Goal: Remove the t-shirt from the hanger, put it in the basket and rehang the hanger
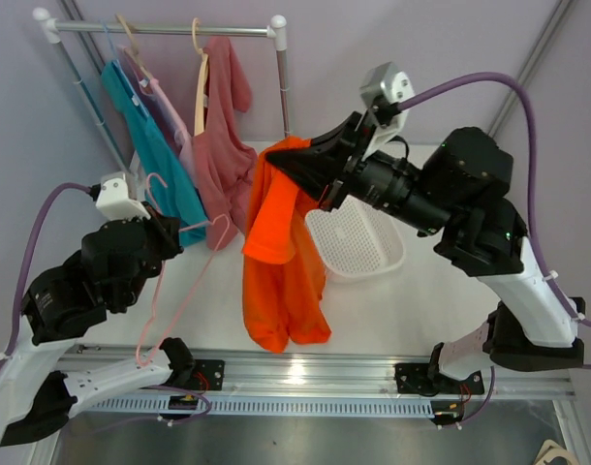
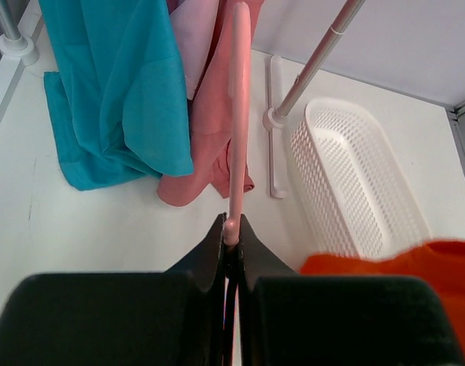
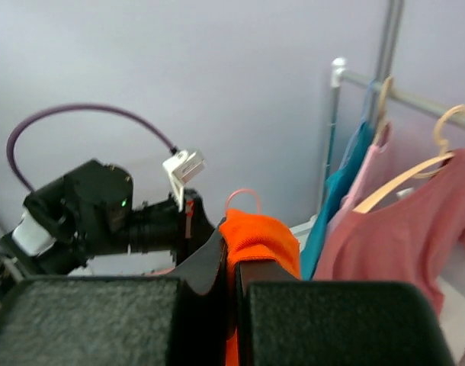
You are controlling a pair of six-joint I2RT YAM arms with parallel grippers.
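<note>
The orange t-shirt (image 1: 281,262) hangs in mid-air from my right gripper (image 1: 281,160), which is shut on a bunched fold at its top. Its hem ends just above the table's front edge. The right wrist view shows the orange t-shirt (image 3: 259,236) pinched between the right gripper (image 3: 234,244) jaws. A thin pink hanger (image 1: 179,281) is bare and tilted to the left of the shirt, apart from it. My left gripper (image 1: 165,228) is shut on it. In the left wrist view the left gripper (image 2: 231,229) clamps the pink hanger (image 2: 237,114) rod.
A clothes rack (image 1: 165,27) at the back left carries a teal garment (image 1: 150,145), a pale pink one and a rose shirt (image 1: 223,136) on hangers. A white mesh basket (image 1: 358,242) sits on the table behind the orange shirt, under my right arm.
</note>
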